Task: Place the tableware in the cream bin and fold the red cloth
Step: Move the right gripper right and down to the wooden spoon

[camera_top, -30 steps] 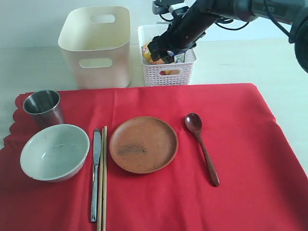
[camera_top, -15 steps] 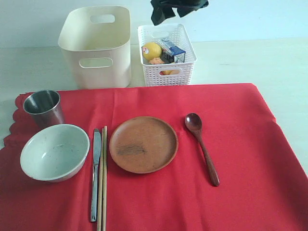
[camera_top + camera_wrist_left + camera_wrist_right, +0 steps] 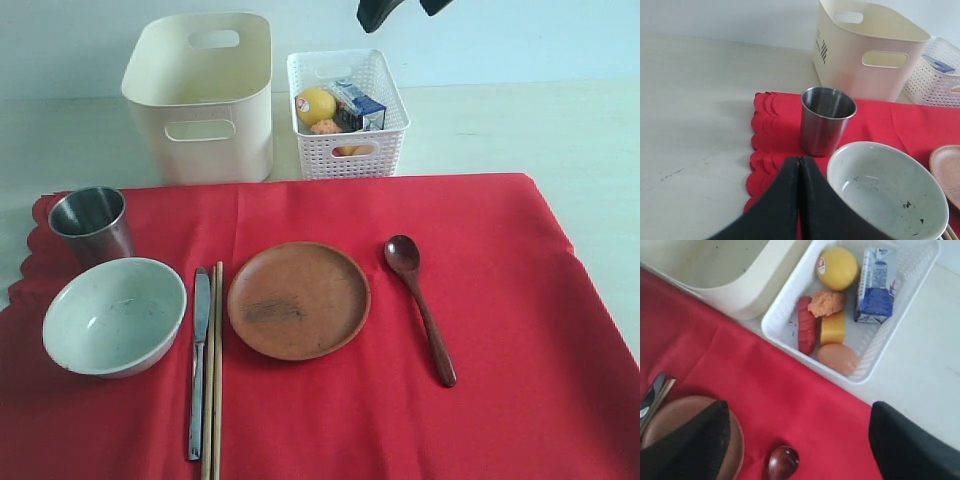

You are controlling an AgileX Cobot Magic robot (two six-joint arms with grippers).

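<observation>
The red cloth (image 3: pixel 490 300) covers the table's near part, and all the tableware lies on it. From left to right stand the steel cup (image 3: pixel 90 225), pale bowl (image 3: pixel 113 315), knife (image 3: pixel 199 350), chopsticks (image 3: pixel 214 380), brown plate (image 3: pixel 298 300) and dark spoon (image 3: pixel 421 310). Behind the cloth stands the cream bin (image 3: pixel 200 100), with nothing showing inside it. My right gripper (image 3: pixel 404 8) hangs high at the top edge; it is open (image 3: pixel 800 410) over the spoon's bowl (image 3: pixel 784 461). My left gripper (image 3: pixel 799 160) is shut and holds nothing, just short of the cup (image 3: pixel 827 120) and bowl (image 3: pixel 887 192).
A white lattice basket (image 3: pixel 347 150) right of the bin holds a lemon (image 3: pixel 837 267), milk carton (image 3: pixel 877 285), sausage (image 3: pixel 806 330), cheese (image 3: pixel 833 327) and egg (image 3: pixel 837 357). Bare pale table lies left and right of the cloth.
The right arm has risen out of the white basket to the top edge, where only its fingertips show. The tableware and cloth have not moved.
</observation>
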